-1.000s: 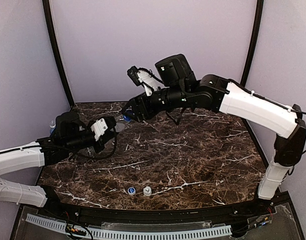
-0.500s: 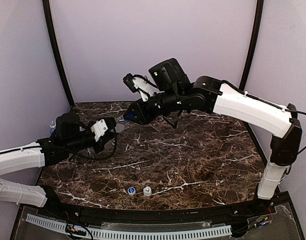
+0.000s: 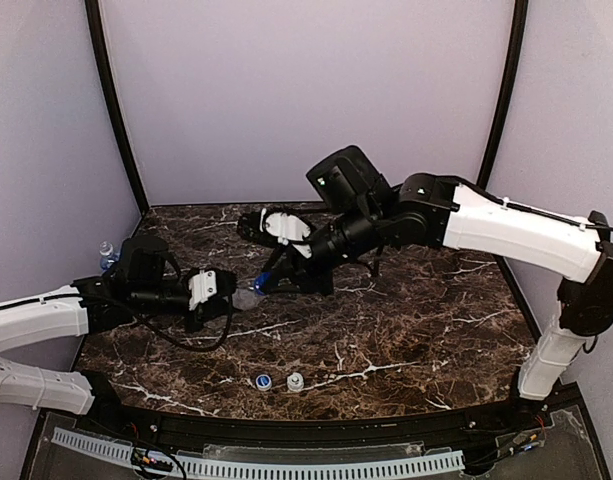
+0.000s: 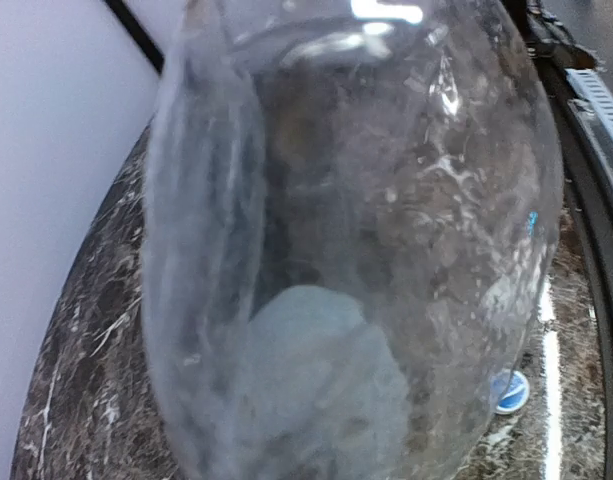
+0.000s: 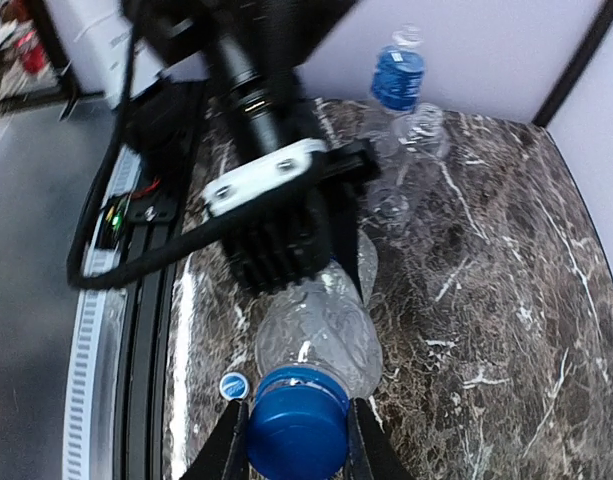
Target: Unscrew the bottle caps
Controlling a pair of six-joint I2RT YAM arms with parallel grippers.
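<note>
My left gripper (image 3: 221, 293) is shut on the body of an unlabelled clear bottle (image 3: 244, 297), held lying sideways above the table. That bottle (image 4: 356, 240) fills the left wrist view and hides the fingers there. My right gripper (image 3: 266, 281) is shut on its plain blue cap (image 5: 298, 425), with a black finger (image 5: 226, 450) on each side. A blue cap with a white top (image 3: 262, 381) and a white cap (image 3: 295, 381) lie loose near the table's front edge. The blue-and-white one (image 5: 233, 385) also shows in the right wrist view.
A Pepsi-labelled bottle (image 5: 398, 75) stands at the far left back by the wall, also seen from above as a small bottle (image 3: 106, 252). Beside it is another clear bottle (image 5: 414, 140). A black rail (image 3: 286, 430) borders the marble table (image 3: 416, 330) at the front.
My right arm has come down and forward from the back, and its jaws have closed on the blue cap. My left arm has lowered the bottle slightly toward the front.
</note>
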